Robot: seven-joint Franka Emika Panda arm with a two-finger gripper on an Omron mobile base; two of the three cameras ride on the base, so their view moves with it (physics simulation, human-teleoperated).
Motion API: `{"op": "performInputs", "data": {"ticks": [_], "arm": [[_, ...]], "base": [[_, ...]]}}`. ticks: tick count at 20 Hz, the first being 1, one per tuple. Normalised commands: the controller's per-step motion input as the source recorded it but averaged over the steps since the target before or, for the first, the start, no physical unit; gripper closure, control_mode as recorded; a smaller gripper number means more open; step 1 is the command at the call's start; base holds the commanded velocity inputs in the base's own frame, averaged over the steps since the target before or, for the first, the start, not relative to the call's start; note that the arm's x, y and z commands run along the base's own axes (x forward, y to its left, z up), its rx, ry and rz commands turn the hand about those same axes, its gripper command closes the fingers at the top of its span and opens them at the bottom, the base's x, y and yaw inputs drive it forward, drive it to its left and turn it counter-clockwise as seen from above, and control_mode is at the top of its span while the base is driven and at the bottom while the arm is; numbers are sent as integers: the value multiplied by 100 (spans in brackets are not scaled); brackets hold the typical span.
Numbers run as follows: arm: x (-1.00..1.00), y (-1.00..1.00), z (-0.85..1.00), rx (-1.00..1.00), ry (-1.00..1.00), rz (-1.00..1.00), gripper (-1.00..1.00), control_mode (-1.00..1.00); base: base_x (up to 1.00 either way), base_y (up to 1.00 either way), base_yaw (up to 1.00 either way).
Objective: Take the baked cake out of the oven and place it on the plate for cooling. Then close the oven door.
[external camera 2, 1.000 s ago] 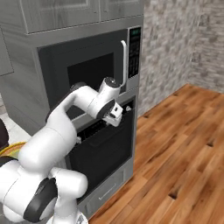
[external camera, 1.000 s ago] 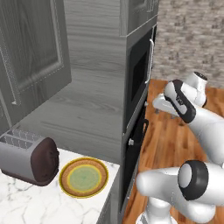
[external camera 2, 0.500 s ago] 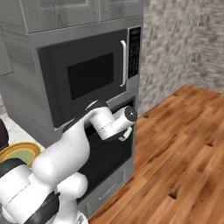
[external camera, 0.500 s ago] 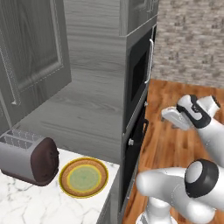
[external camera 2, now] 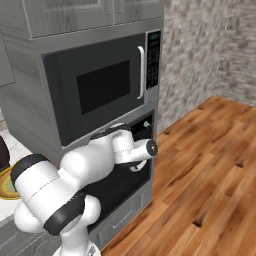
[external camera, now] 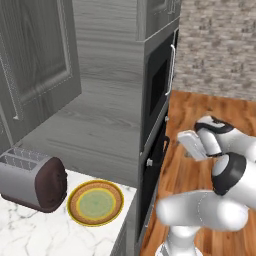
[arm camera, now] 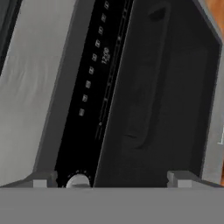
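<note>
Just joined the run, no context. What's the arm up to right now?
The white arm is reaching toward the oven under the microwave. Its pincer is open, holds nothing and faces the oven door and the control strip with the white knob. The door looks closed, and no cake is out yet. The plate sits bare on the counter beside the toaster.

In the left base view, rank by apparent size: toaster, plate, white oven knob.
1. The silver toaster with dark brown end.
2. The round yellow-rimmed plate with green centre, close behind; the toaster sits nearer the edge, so unsure.
3. The small white oven knob, clearly smallest.
</note>
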Motion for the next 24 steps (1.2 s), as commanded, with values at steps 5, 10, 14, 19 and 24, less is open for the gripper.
{"op": "performInputs", "data": {"ticks": [5,10,14,19,24], "arm": [[35,0,-49,23,20,0,-100,-100],[17,0,-47,19,8,0,-100,-100],[14,17,-43,14,1,0,-100,-100],[30,33,-31,8,0,0,-100,-100],[33,14,-24,5,0,0,-100,-100]], "base": [[0,0,0],[0,0,0],[0,0,0],[0,0,0],[0,0,0]]}}
